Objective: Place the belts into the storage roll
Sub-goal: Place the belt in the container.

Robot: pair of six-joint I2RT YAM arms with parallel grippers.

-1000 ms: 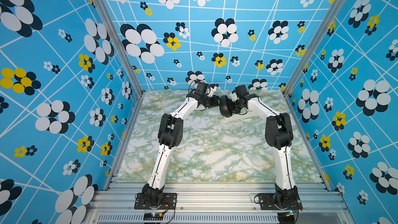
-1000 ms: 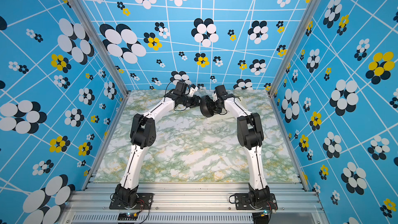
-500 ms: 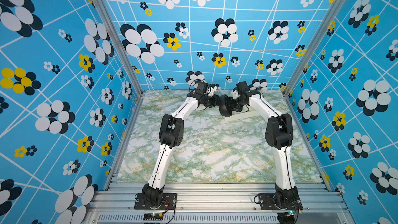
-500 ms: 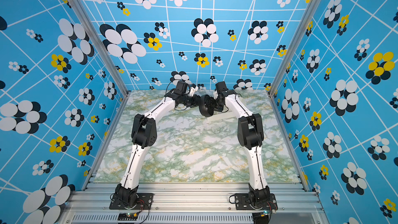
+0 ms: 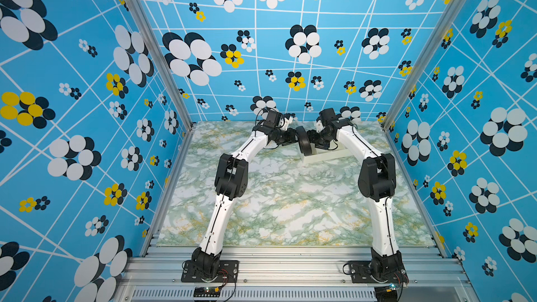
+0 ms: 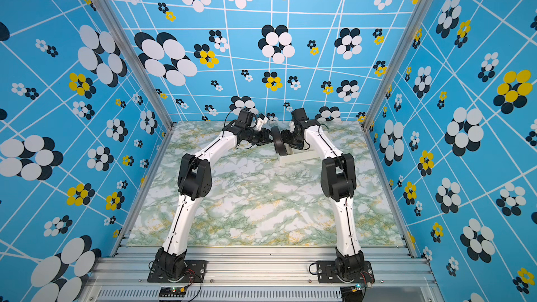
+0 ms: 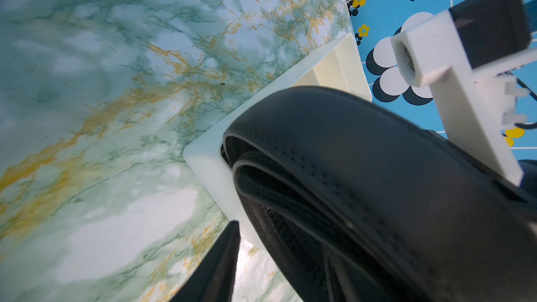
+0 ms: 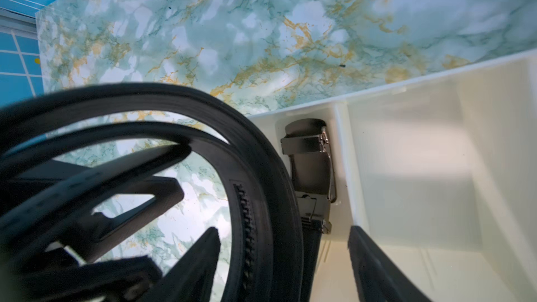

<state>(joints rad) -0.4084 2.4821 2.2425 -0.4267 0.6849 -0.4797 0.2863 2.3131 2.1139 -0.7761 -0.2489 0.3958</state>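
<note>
Right end effector released, astride coiled belt at end of storage roll; left end effector hold unclear. Likely springy: pinch across stacked turns.

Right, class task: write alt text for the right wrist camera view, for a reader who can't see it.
A coiled black belt stands on edge at the end compartment of a cream tray, its dark buckle lying inside. The open right gripper straddles the coil; green marble tabletop lies behind.
</note>
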